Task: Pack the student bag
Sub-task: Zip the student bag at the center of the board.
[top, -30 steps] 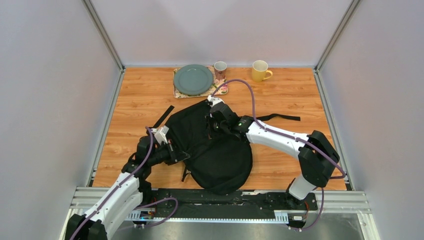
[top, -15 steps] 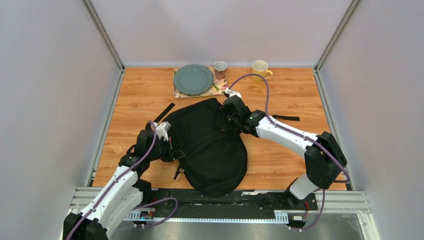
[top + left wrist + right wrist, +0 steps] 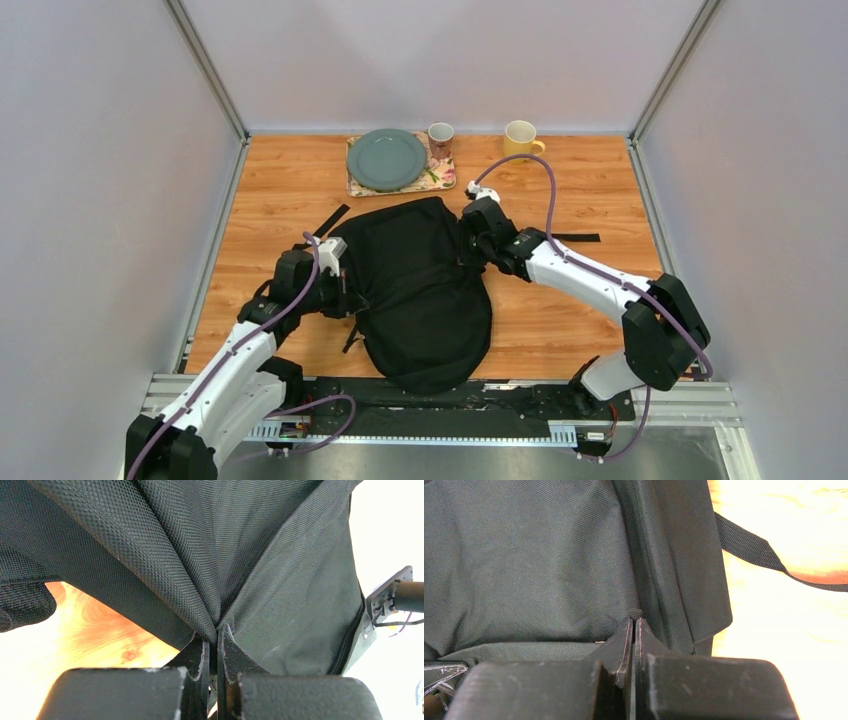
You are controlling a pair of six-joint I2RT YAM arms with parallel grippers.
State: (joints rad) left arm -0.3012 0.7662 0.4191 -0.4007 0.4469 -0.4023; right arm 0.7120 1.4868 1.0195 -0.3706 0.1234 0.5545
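Observation:
The student bag (image 3: 420, 290), a big black fabric backpack, lies in the middle of the wooden table, its straps trailing left and right. My left gripper (image 3: 347, 292) is at the bag's left edge, shut on a pinched fold of its fabric (image 3: 212, 625). My right gripper (image 3: 470, 240) is at the bag's upper right edge, shut on a small ridge of the cloth (image 3: 635, 615). The bag's weave (image 3: 280, 590) fills most of the left wrist view, and its smooth panel (image 3: 534, 560) fills most of the right wrist view. Whatever is inside the bag is hidden.
At the back stand a grey-green plate (image 3: 386, 158) on a floral mat (image 3: 441, 178), a small brown mug (image 3: 440, 135) and a yellow mug (image 3: 520, 140). One black strap (image 3: 327, 220) points back left, another (image 3: 570, 237) lies right. Grey walls enclose the table.
My right gripper has pulled the bag's upper edge to the right and back, and the left gripper has drawn its side slightly leftward. The bag has spread wider and flatter. Both grips held.

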